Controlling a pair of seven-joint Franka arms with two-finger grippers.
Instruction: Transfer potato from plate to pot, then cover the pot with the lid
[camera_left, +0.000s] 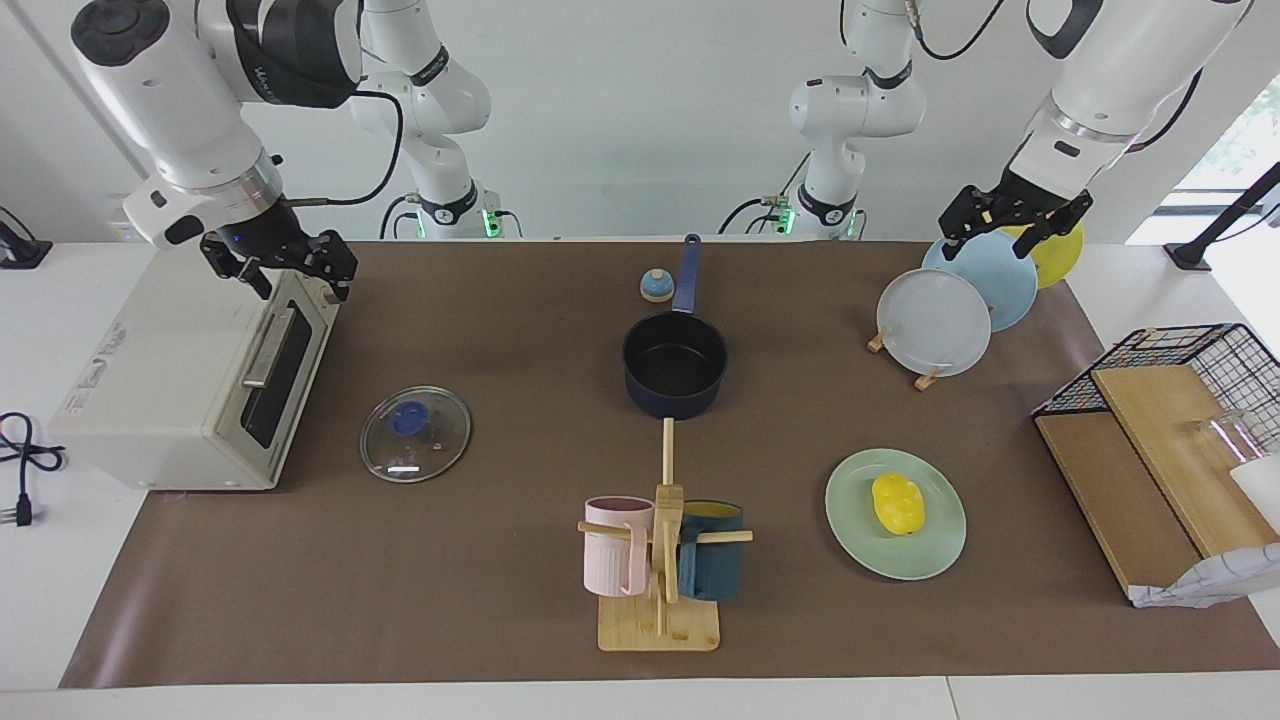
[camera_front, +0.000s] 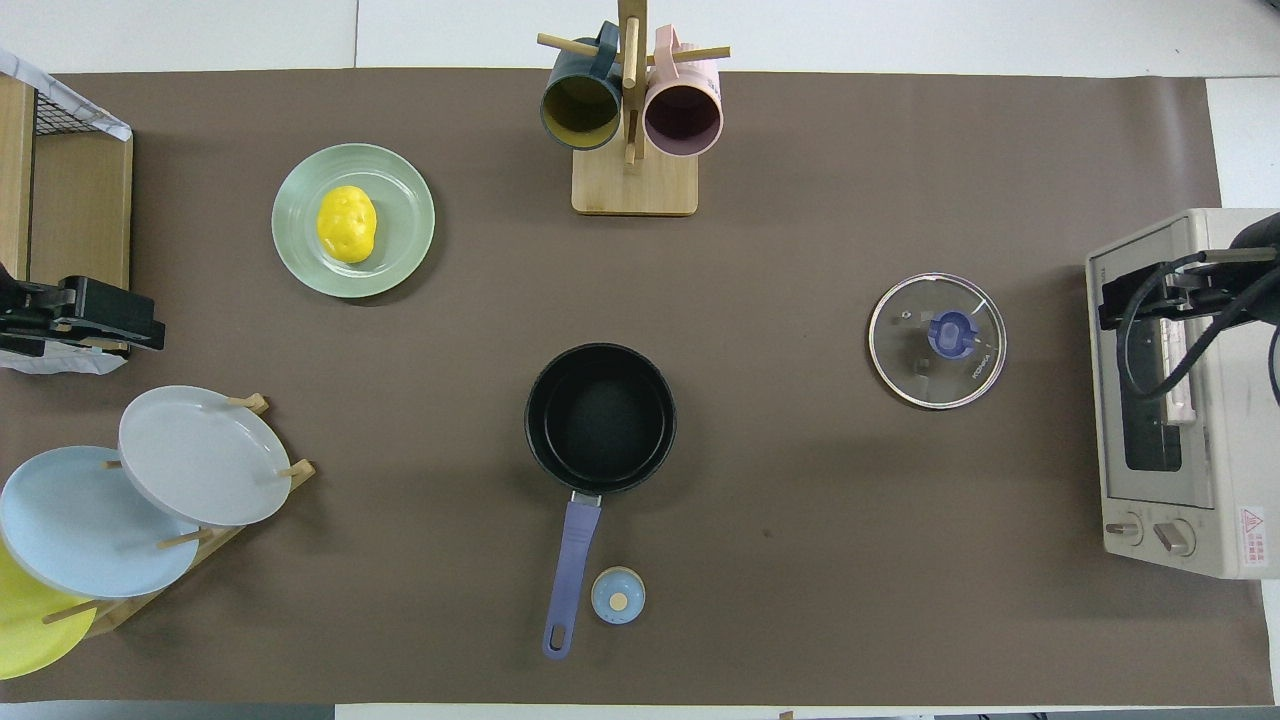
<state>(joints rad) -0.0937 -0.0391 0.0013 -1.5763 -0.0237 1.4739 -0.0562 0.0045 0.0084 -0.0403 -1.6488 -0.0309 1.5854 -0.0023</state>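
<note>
- Facing view: potato (camera_left: 898, 503) lies on the green plate (camera_left: 858, 540), toward the left arm's end of the counter (camera_left: 500, 560). Looks like a light, hard, smooth toy; likely to roll or squirt out of a pinch. Best taken across its short width, from above.
- Pot (camera_left: 675, 365) sits mid-counter, empty, handle toward the robots. Lid (camera_left: 415, 434) lies flat toward the right arm's end, knob up. Glass, so set it down softly; the knob is the only sensible hold.
- Left tool (camera_left: 1012, 225) hangs released beside the plate rack (camera_left: 935, 325); right tool (camera_left: 283, 265) hangs released over the toaster oven (camera_left: 190, 390). Both hold nothing.
- Overhead view: potato (camera_front: 347, 224) sits slightly off the plate's (camera_front: 400, 250) centre. Brown mat, flat and matte, fair grip underfoot.
- Open room between plate, pot (camera_front: 600, 417) and lid (camera_front: 937, 341). Mug stand (camera_front: 634, 130) lies farther from the robots than the pot; small bell (camera_front: 618, 595) sits just beside the pot handle.
</note>
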